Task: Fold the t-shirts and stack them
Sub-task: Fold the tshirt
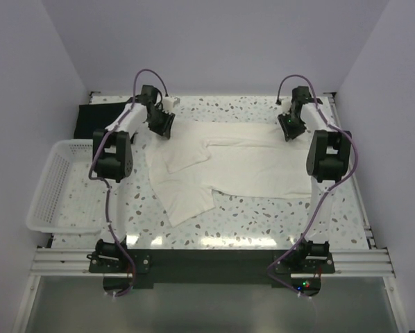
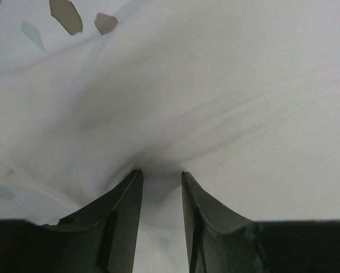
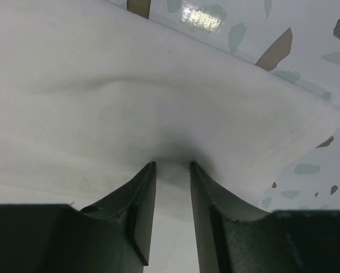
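L gripper (image 2: 161, 173) & R gripper (image 3: 173, 165) are each part open over cream t-shirt (image 1: 249, 166) w/ narrow fingers, thin bites risking slip mid-fold.

The cream t-shirt (image 1: 249, 166) is soft, matt cloth, finely woven, with gentle creases and a stitched hem that shows up close. The black t-shirt (image 1: 96, 118) looks like equally dull cloth. The table (image 1: 277, 218) has a smooth, glossy top like terrazzo, white with grey and brown flecks, and it catches the light. The basket (image 1: 44, 184) is white plastic lattice with a slight sheen. The left gripper (image 2: 158, 173) and right gripper (image 3: 173, 165) have dark, matt fingers that look like smooth hard plastic. The rail (image 1: 360, 262) at the near edge looks like pale satin metal.
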You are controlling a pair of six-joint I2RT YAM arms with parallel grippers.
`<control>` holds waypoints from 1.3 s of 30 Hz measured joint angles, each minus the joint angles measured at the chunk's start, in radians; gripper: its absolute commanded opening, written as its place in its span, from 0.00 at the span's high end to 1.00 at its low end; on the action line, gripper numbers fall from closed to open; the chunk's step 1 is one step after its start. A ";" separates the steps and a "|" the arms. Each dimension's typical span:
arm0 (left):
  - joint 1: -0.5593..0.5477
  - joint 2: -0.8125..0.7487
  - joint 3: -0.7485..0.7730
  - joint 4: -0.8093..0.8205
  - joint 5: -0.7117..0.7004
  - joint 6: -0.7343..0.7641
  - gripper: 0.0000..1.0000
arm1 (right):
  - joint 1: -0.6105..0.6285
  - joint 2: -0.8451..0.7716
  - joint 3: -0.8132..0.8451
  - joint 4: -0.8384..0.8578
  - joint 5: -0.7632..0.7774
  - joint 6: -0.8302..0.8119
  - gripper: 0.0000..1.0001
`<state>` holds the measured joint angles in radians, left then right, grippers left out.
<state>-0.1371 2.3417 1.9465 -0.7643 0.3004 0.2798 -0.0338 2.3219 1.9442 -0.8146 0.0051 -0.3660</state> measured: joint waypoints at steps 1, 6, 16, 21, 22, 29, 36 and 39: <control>0.003 0.017 0.031 0.000 0.008 0.001 0.60 | 0.000 0.002 0.008 0.004 -0.006 0.001 0.62; 0.018 0.007 0.073 0.005 0.064 0.025 0.52 | -0.004 -0.037 0.008 0.007 -0.085 -0.010 0.46; 0.035 -0.632 -0.304 0.209 0.246 0.137 0.02 | -0.006 -0.576 -0.120 0.039 -0.312 -0.154 0.01; 0.039 -0.841 -0.398 0.248 0.340 0.241 0.00 | -0.006 -0.918 -0.346 0.052 -0.467 -0.341 0.01; 0.037 -0.843 -0.398 0.217 0.364 0.290 0.00 | -0.004 -0.952 -0.372 0.022 -0.487 -0.396 0.01; 0.014 -0.801 -0.555 -0.094 0.422 0.636 0.05 | -0.002 -0.936 -0.543 -0.280 -0.427 -0.746 0.36; -0.009 -0.789 -0.655 -0.254 0.397 0.820 0.23 | -0.066 -0.904 -0.843 -0.381 -0.234 -0.926 0.73; -0.009 -0.757 -0.667 -0.271 0.377 0.861 0.25 | -0.086 -0.888 -0.910 -0.351 -0.182 -0.953 0.73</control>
<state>-0.1463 1.5845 1.2797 -1.0351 0.6773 1.1408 -0.1196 1.4342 1.0344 -1.1652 -0.1768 -1.3190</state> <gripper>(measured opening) 0.760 0.276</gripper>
